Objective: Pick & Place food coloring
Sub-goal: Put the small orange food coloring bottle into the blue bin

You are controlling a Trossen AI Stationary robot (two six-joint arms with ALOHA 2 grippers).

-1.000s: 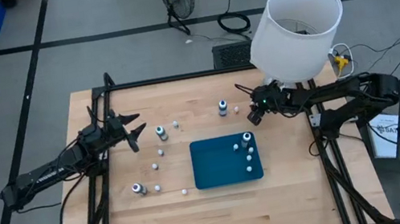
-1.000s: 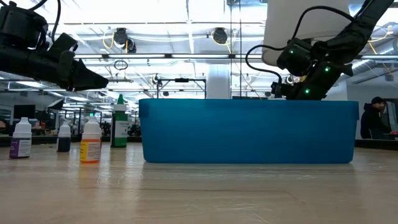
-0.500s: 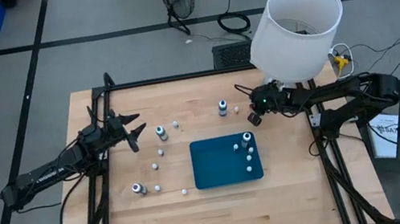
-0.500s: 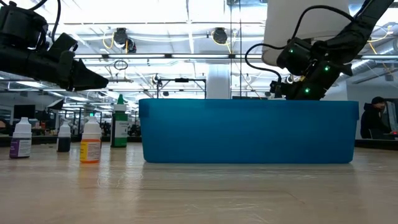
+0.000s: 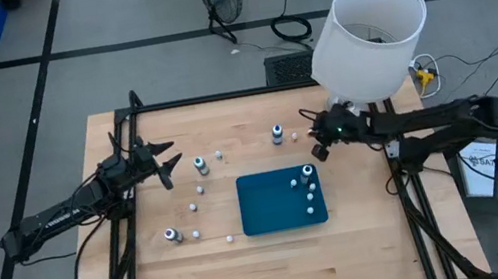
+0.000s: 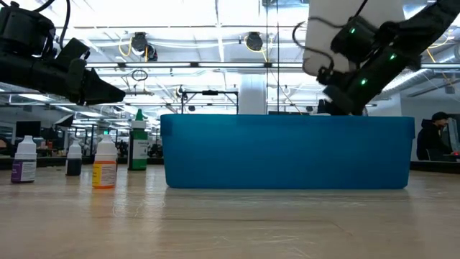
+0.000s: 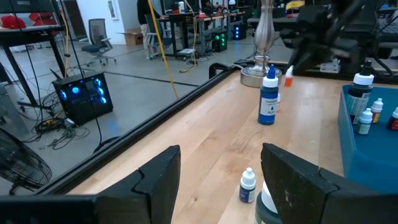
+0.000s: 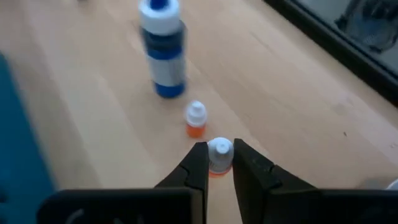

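Observation:
Food coloring bottles stand scattered on the wooden table: a blue one (image 5: 278, 135), a tiny orange one (image 8: 196, 119), others at the left (image 5: 201, 165) and near left (image 5: 173, 235). Several more stand inside the teal tray (image 5: 270, 207), along its right side (image 5: 309, 190). Right of the tray's far corner, my right gripper (image 5: 318, 151) is shut on a tiny orange bottle with a white cap (image 8: 219, 152). At the table's left, my left gripper (image 5: 167, 163) waits open and level, with a small white-capped bottle (image 7: 247, 185) on the table ahead of its fingers. My right gripper pinches the tiny bottle by its white cap (image 8: 219, 148), between the free ends of its two fingers (image 8: 198, 163). The fingers slant down from the table's right side. The bottle stays upright with its orange body below the tips; whether its base is clear of the table does not show.
A lamp with a large white shade (image 5: 368, 33) stands at the far right corner, over my right arm. In the low view the tray's blue wall (image 6: 287, 151) hides what is behind it. Bare wood lies along the table's near edge.
My right arm has risen and drawn a little toward the table's right and near edges, away from the blue bottle, tipping less steeply. The bottles on the table and in the tray stand as before.

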